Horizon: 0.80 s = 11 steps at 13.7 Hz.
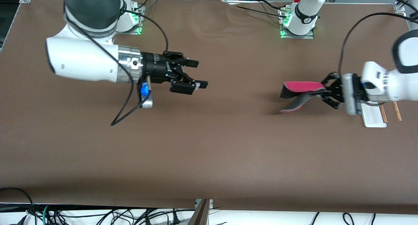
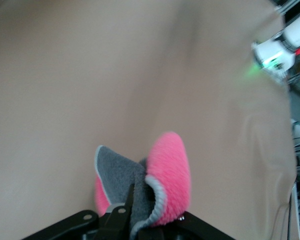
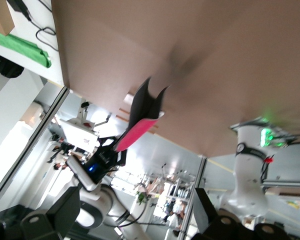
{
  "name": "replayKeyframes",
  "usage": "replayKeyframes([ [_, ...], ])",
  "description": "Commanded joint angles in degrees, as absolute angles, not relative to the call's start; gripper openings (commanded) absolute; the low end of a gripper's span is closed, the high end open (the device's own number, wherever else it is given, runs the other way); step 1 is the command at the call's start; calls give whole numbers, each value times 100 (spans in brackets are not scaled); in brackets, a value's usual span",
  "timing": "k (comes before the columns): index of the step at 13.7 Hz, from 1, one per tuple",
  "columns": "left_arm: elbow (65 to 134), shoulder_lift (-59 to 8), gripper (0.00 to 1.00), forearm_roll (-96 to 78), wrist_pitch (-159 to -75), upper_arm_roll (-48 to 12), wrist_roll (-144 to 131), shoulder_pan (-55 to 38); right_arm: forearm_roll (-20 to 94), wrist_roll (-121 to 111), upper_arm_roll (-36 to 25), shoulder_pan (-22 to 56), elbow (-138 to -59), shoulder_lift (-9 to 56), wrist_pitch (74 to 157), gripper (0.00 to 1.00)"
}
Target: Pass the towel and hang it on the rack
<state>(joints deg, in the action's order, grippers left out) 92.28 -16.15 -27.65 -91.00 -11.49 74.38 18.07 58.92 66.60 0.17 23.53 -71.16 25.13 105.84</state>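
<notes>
Front view, hidden: you see only part of the rack (image 1: 375, 118); its white base and two wooden rod ends stick out from under the left arm's wrist, which covers the rest.
Front view, left gripper (image 1: 324, 91): its fingers are pinched together on one edge of the towel (image 1: 302, 87), up in the air over bare table (image 1: 209, 146), just beside the rack.
Front view, towel: it runs lengthwise straight out from those fingertips toward the right arm's end of the table, folded into two flaps, pink face on the upper one, grey on the lower.
Front view, right gripper (image 1: 198, 74): you find it spread wide and holding nothing, well apart from the towel, pointing toward it over the table.
Left wrist view: the towel (image 2: 160, 185) bulges out from between the gripper's fingers (image 2: 121, 217), pink pile outside, grey underside folded in; the picture's edge cuts off the gripper body.
Right wrist view: you see the towel (image 3: 140, 122) far off, edge-on, dark side and pink strip, in the left gripper (image 3: 110, 152); the right gripper's own fingers (image 3: 60, 215) stand wide apart, only partly in frame.
</notes>
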Motion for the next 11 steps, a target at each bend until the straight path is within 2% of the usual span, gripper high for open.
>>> replayKeyframes([
  [1, 8369, -2091, 0, -1902, -8833, -1257, 7286, 2380, 5250, 6207, 88, 2058, -6996, 2426, 10039, 100],
  [7, 8271, -2644, 0, -949, -8912, -1081, 7339, 3838, 3730, 4617, -492, 1969, -7066, 2066, 8563, 100],
  [11, 7964, -3102, 0, -679, -8921, -879, 7514, 4481, 2595, 3501, -606, 1969, -7408, 1653, 8165, 100],
])
